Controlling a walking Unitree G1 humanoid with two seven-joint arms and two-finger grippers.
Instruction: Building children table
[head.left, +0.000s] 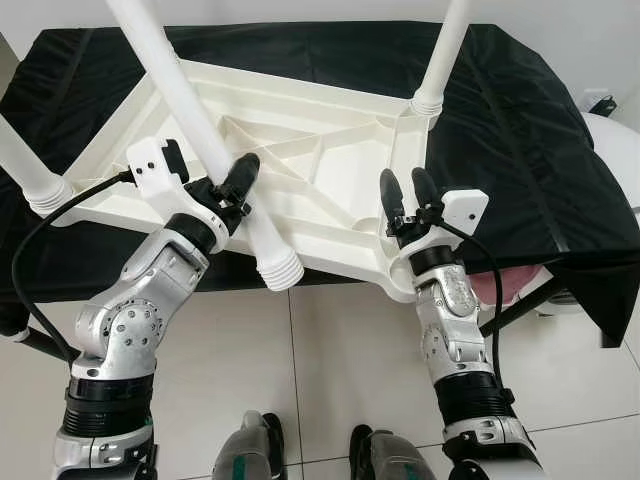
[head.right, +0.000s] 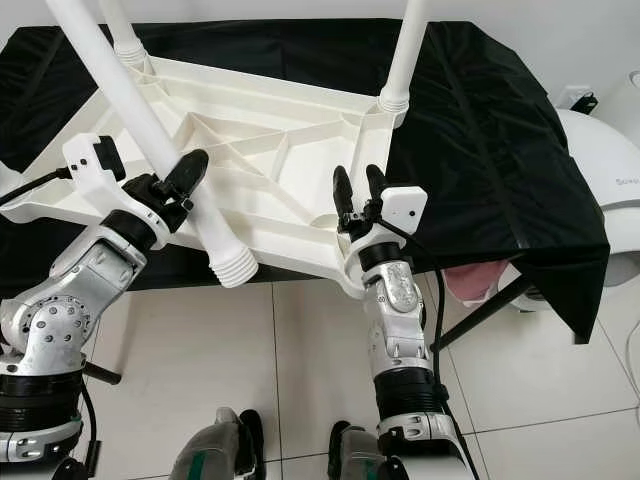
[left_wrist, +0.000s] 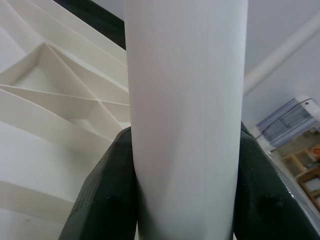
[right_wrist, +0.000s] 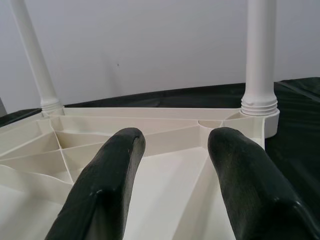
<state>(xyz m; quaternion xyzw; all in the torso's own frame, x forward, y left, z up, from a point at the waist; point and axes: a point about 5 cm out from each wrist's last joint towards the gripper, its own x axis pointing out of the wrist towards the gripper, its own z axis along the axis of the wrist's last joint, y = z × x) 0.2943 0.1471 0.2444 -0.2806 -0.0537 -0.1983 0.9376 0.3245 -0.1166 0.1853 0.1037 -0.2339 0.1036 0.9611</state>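
In the left eye view, the upturned white tabletop (head.left: 290, 170) lies on the black-draped surface (head.left: 520, 140). The left tool (head.left: 235, 185) clamps a loose white leg (head.left: 190, 110); the right tool (head.left: 405, 192) hovers spread over the near corner. In the left wrist view, the fingers (left_wrist: 107, 195) squeeze the leg. In the right wrist view, two fitted legs (right_wrist: 260, 60) stand beyond.

My two head views look forward and down from above, both taking in the upturned white tabletop (head.left: 290, 170) on the black cloth (head.right: 480, 130) and my own arms. My left wrist view sits hard against a white leg (left_wrist: 185, 115), very close. My right wrist view looks low across the tabletop's ribbed underside toward the wall (right_wrist: 150, 45)
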